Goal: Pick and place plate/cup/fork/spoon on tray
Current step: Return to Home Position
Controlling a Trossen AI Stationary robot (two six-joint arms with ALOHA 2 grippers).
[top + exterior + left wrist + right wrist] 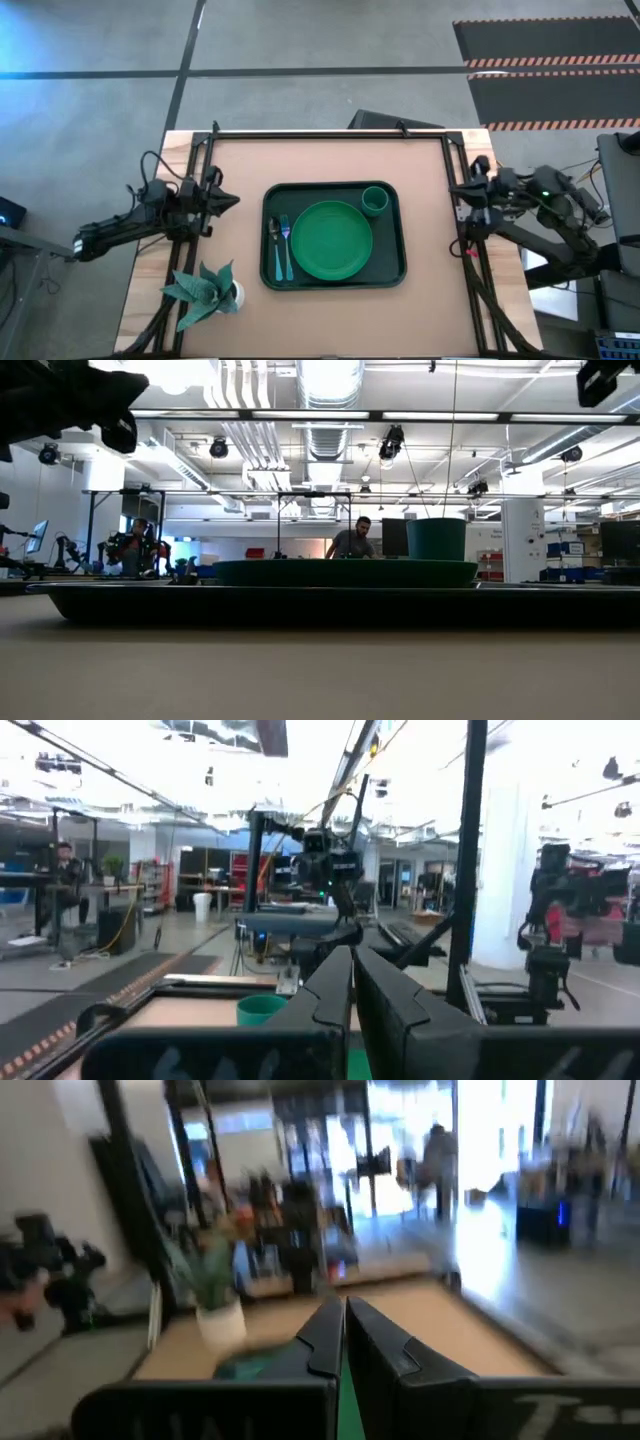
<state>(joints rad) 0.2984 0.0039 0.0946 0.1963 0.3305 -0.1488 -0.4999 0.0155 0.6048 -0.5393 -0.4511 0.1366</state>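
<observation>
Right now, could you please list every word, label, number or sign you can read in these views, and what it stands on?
No text can be read in any view.
Right gripper: a faint raised mark on its body in the right wrist view, too blurred to read.
Tray, plate, cup: no print visible.

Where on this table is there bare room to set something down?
In the high view, bare table spans the band above the tray, and a strip between tray and right hand, down to the bottom right corner. Crowded: the tray, filled by plate, cup and cutlery; the plant takes the bottom left corner, under the left hand.
</observation>
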